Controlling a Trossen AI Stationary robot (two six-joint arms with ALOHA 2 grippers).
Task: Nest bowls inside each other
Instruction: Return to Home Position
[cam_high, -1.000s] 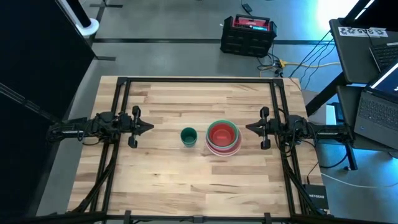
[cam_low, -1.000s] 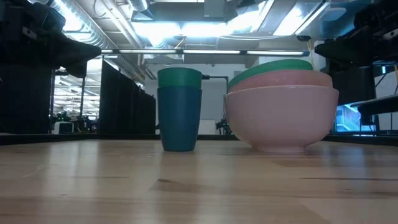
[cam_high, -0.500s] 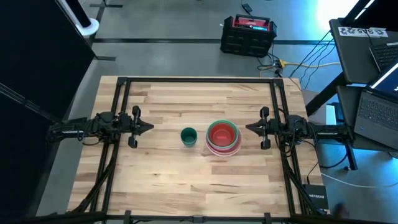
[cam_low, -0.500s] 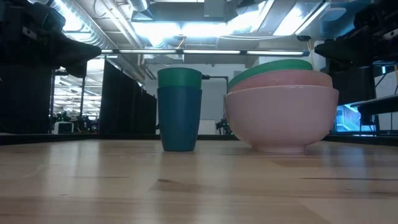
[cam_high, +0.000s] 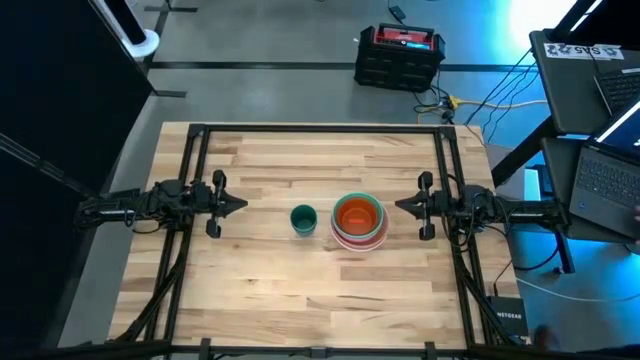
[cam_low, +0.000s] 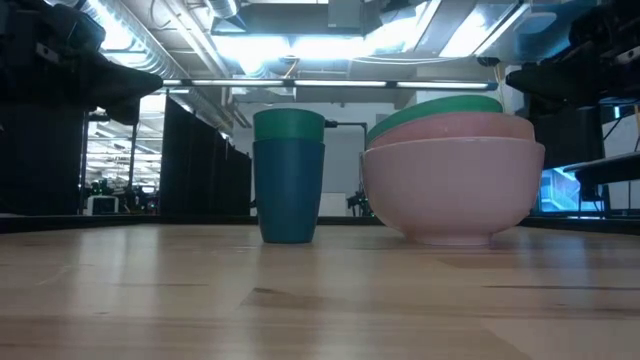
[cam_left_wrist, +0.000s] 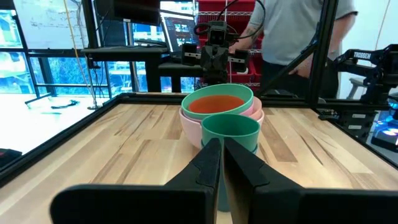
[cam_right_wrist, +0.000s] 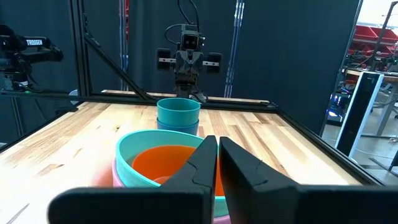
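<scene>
Round, seemingly plastic bowls (cam_high: 359, 222) nested beside 2 stacked tapered cups (cam_high: 303, 218)

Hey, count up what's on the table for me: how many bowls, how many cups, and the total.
Bowls: 4, in one nested stack: pale pink bowl, pink bowl, green bowl, orange bowl.
Cups: 2, green cup sitting in blue cup.
Total: 6.
</scene>
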